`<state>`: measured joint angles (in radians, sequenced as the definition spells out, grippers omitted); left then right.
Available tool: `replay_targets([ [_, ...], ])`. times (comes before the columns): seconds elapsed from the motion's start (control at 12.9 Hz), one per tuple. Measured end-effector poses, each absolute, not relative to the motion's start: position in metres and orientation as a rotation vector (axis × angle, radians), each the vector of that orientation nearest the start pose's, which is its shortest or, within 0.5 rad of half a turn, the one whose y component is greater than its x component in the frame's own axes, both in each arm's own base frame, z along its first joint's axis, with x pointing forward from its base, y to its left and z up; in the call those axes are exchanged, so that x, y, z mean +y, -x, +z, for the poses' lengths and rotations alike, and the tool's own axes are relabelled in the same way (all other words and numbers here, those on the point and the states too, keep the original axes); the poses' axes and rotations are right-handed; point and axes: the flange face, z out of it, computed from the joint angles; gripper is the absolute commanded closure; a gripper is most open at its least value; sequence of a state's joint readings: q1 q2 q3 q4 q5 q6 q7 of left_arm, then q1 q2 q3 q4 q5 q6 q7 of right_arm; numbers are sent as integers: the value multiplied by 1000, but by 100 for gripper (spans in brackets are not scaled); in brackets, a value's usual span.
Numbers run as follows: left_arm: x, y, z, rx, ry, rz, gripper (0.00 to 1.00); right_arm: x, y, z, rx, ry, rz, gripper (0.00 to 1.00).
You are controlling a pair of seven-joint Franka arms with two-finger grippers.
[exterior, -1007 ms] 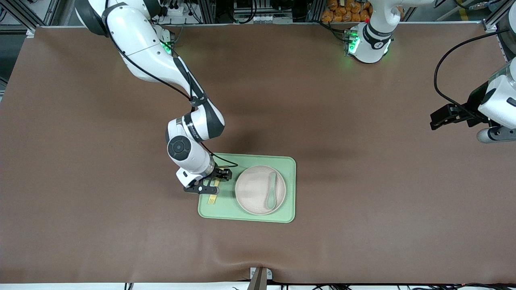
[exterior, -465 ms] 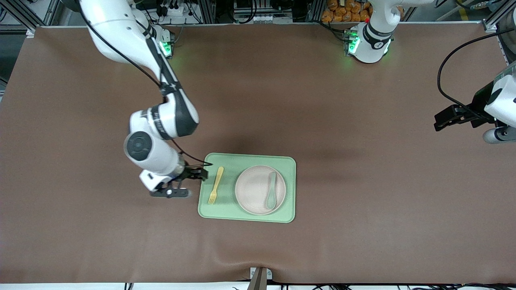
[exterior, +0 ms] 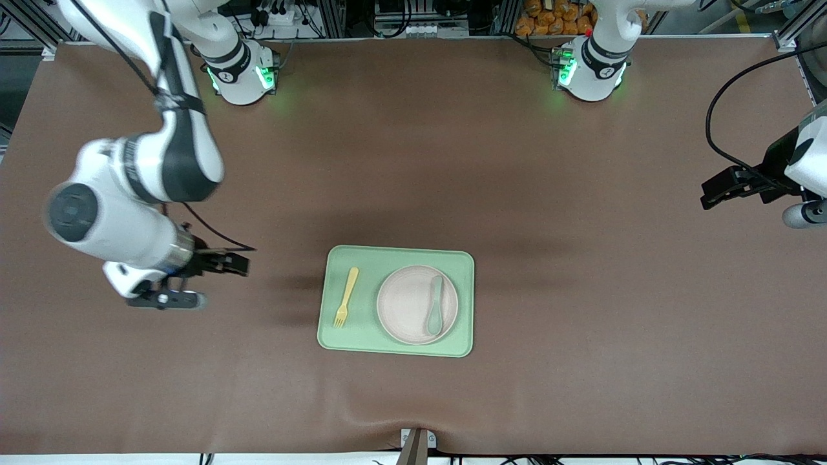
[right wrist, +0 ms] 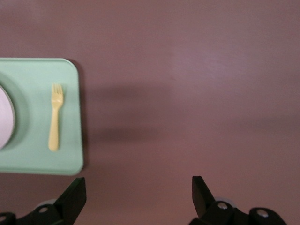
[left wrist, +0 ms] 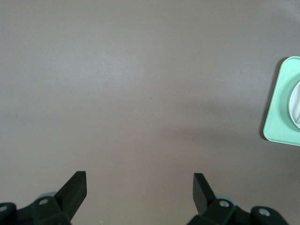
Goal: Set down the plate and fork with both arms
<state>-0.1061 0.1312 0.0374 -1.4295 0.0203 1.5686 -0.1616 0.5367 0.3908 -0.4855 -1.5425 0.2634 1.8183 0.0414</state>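
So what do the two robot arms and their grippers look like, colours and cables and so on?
Both arms are glossy white with dark grey joint bands; green lights glow at their round bases. A thin black cable trails along each. The right gripper and left gripper are black, with angular black fingers on two-finger jaws.

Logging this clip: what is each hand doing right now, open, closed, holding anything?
Left hand: open, empty, over bare table.
Right hand: open, empty, over bare table beside the tray.

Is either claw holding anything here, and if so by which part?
Nothing is held. Right claw and left claw are both open over bare table; the pale yellow plastic fork lies on the tray.
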Motion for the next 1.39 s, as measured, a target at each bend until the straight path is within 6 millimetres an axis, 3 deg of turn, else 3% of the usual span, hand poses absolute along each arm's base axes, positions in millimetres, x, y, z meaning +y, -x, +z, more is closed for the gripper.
replay_targets([
  [0.39, -40, -594, 617, -144, 3114, -19, 0, -35, -616, 514, 39, 3062, 174, 0],
  [0.54, -42, -593, 616, -140, 3115, -19, 0, -61, -599, 540, 26, 3057, 165, 0],
  [0.62, -43, -593, 616, -136, 3115, -19, 0, -62, -592, 553, 2, 3063, 154, 0],
  [0.93, -47, -593, 616, -127, 3116, -18, 0, -25, -566, 601, -92, 3089, 109, 0],
  [1.39, -46, -593, 616, -128, 3116, -18, 0, -34, -554, 611, -7, 3087, 128, 0],
])
